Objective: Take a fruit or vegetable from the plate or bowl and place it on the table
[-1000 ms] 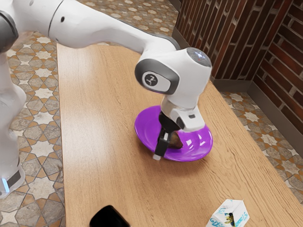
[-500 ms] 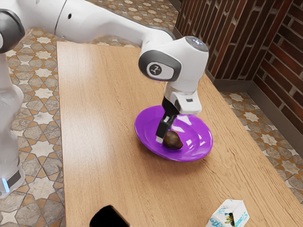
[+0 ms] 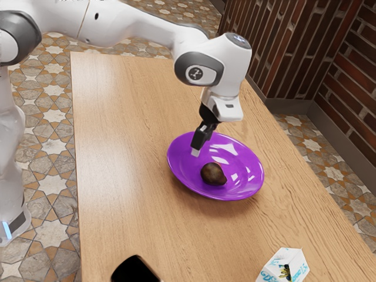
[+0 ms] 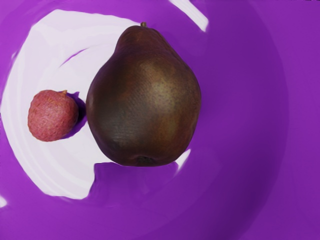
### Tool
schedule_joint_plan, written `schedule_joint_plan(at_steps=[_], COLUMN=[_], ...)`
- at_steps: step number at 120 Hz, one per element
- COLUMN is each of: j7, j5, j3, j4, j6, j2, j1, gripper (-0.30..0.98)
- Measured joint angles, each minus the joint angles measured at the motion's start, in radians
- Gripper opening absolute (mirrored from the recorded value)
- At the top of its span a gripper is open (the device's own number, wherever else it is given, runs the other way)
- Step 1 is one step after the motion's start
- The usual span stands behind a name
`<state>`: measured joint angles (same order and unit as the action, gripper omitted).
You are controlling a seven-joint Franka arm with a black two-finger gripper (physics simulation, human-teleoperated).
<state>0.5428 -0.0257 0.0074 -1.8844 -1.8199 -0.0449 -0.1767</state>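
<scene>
We had our gripper (image 3: 195, 153) above the purple plate (image 3: 176, 171), holding nothing; how far open, we couldn't tell. The pear (image 3: 212, 174) lay on the plate. Being round and smooth, it could roll away from an off-centre grip, and the lychee (image 4: 52, 115) just beside it might get knocked. The raised rim stood between pear and table (image 3: 123, 153), with a small carton (image 3: 285, 267) farther off.
</scene>
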Motion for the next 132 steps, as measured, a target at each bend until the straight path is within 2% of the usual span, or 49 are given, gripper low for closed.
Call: schedule_joint_plan(at_steps=[43, 132], j7=[0.086, 0.160], j5=[0.003, 0.029], j3=[-0.004, -0.006], j4=[0.003, -0.029], j6=[-0.088, -0.175], j2=[0.065, 0.071], j1=[-0.010, -0.016], gripper=[0.69, 0.69])
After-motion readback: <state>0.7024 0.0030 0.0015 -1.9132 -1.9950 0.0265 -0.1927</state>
